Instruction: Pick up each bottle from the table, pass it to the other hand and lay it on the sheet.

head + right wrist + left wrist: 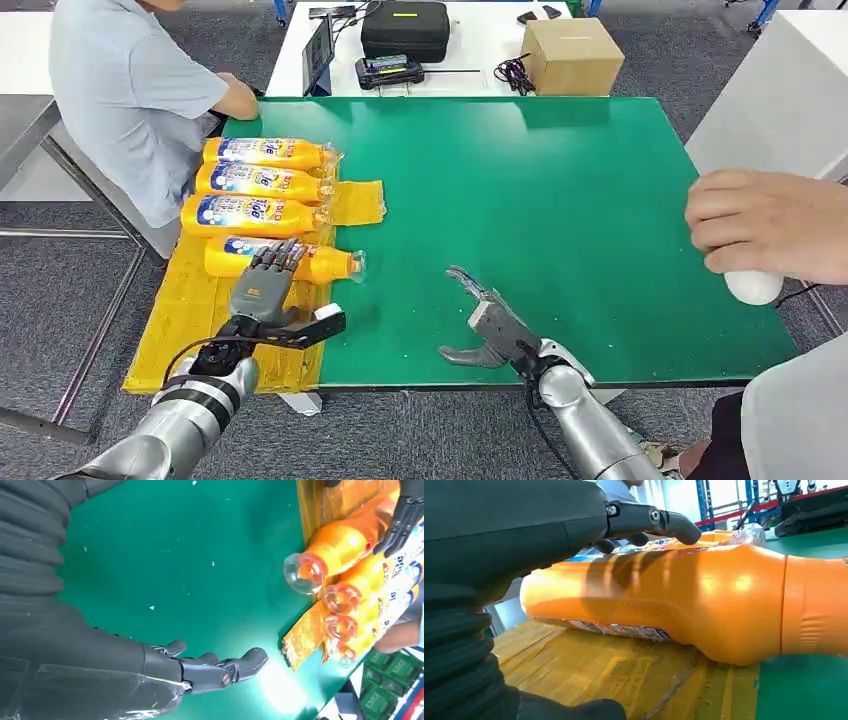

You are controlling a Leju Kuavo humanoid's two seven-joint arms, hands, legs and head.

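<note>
Left hand [265, 285] sits lower left in the head view, fingers draped over the nearest bottle [300, 262]; from the wrist view they lie over its top, and I cannot tell whether they grip it or only rest there. That bottle lies on the yellow sheet [195, 325], last of four in a row, cap poking onto the green worktop [560, 200]. Right hand [487, 322] hovers low centre, fingers spread, holding nothing. I judge this the laying-down step: I'd let go gently and lift straight up, so the bottle doesn't roll off the sheet's edge. At the right edge a person's hand [765, 222] covers a white object on the worktop, so I'd keep my right arm away. Another person sits upper left, close behind the row.
</note>
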